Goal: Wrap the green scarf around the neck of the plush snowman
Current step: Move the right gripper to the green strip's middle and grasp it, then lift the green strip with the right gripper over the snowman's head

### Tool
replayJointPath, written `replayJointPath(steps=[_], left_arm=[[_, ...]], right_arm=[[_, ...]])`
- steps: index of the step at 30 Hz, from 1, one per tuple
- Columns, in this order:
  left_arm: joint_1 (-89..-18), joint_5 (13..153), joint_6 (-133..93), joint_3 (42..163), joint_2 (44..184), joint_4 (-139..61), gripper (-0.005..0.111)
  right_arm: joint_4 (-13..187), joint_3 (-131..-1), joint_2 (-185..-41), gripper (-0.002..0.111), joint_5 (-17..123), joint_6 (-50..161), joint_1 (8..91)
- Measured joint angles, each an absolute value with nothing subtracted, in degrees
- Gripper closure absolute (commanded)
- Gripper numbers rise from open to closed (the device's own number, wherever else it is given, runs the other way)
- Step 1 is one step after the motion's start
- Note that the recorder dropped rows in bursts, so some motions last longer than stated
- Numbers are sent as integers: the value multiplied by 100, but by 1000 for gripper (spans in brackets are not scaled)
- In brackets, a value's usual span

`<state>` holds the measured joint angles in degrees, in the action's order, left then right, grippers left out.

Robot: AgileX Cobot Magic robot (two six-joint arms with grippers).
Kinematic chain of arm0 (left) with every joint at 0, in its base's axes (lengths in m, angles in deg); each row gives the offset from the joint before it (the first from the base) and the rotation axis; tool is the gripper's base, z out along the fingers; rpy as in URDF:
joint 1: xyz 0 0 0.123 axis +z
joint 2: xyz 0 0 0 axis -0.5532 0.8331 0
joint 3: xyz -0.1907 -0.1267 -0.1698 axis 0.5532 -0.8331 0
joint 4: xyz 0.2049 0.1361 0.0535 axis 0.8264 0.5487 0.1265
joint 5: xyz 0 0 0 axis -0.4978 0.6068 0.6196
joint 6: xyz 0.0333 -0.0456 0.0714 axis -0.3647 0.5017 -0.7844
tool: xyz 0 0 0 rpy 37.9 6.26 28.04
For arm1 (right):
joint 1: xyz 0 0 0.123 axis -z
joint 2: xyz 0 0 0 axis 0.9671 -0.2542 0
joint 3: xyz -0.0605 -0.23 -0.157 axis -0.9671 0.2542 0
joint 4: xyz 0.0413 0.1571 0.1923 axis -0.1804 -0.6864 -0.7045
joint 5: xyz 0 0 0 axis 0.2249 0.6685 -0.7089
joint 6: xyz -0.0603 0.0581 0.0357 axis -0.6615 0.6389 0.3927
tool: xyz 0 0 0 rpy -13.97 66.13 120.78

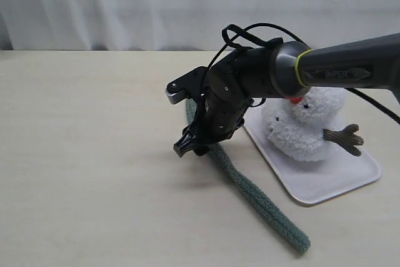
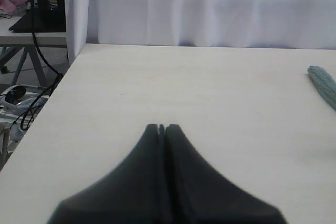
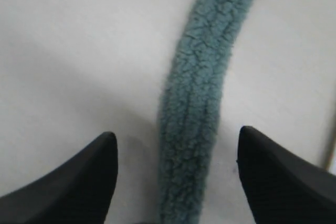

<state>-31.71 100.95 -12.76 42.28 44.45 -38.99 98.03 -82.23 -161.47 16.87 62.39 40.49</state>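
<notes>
Snowman (image 1: 306,130) on tray (image 1: 328,193), right; scarf (image 1: 253,193) on table (image 1: 87,161) beside it, beneath right tool (image 1: 190,147)

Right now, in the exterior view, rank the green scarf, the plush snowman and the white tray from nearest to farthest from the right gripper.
From the right gripper:
1. green scarf: on the table directly under the open jaws, running between them.
2. white tray: its near edge lies just to the right in that view.
3. plush snowman: on the tray, farther right.

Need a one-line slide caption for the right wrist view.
Right gripper open, fingers either side of the green scarf lying on the table.
</notes>
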Motion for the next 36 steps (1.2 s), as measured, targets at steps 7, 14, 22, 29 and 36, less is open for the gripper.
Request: replayJointPath(steps=[7, 14, 22, 29, 36], left_arm=[[-3171, 10095, -1276, 4228, 4445, -3899, 107], [-3171, 10095, -1276, 4228, 4445, -3899, 107], [-3171, 10095, -1276, 4228, 4445, -3899, 107], [-3171, 10095, -1276, 4228, 4445, -3899, 107], [-3171, 10095, -1276, 4228, 4445, -3899, 107]], right_arm=[[9691, -8223, -16338, 46, 1478, 6229, 4158], [9481, -8283, -16507, 75, 1509, 6057, 4158], [9458, -8297, -16533, 104, 1537, 5919, 4158], [9483, -8285, -16461, 104, 1336, 5864, 4158], [9495, -8246, -15726, 104, 747, 5852, 4158]])
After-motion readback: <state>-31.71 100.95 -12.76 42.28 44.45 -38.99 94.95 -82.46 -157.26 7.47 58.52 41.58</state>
